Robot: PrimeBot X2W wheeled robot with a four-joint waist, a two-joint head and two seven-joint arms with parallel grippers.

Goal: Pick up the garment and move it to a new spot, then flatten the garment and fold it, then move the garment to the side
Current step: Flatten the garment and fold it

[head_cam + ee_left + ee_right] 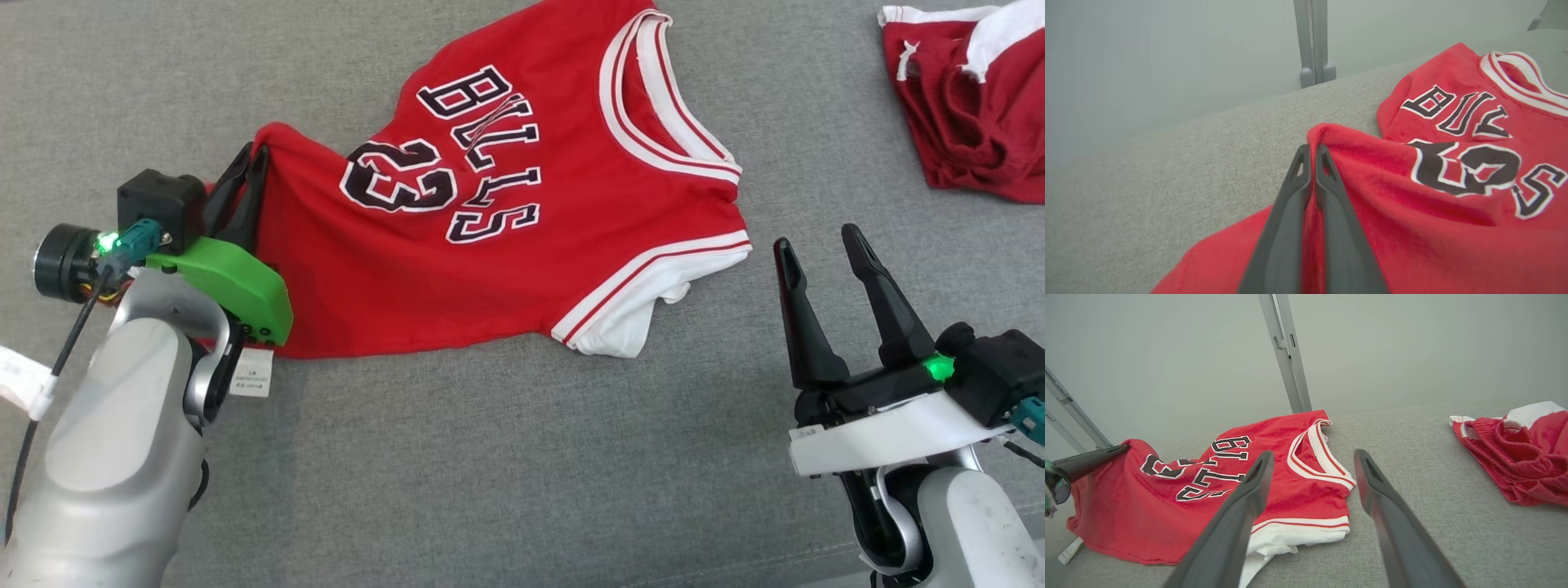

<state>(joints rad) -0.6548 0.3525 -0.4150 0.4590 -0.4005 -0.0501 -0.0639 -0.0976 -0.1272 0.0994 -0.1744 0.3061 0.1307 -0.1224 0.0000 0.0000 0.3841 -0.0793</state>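
**Left claw pinches the jersey's edge**

The left gripper (255,155) is clenched on a raised fold at the edge of the red Bulls jersey (522,278), which lies rumpled at centre frame. That pinch probably serves to smooth it out on the grey cushion (490,457). The right gripper (819,241) waits spread and empty at lower right.

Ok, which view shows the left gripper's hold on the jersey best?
Left wrist view: the left gripper is shut, with a fold of the jersey pinched between its fingers, seen close. The head view shows the fingers from above at the jersey's edge; the right wrist view shows them from the side, small, far left.
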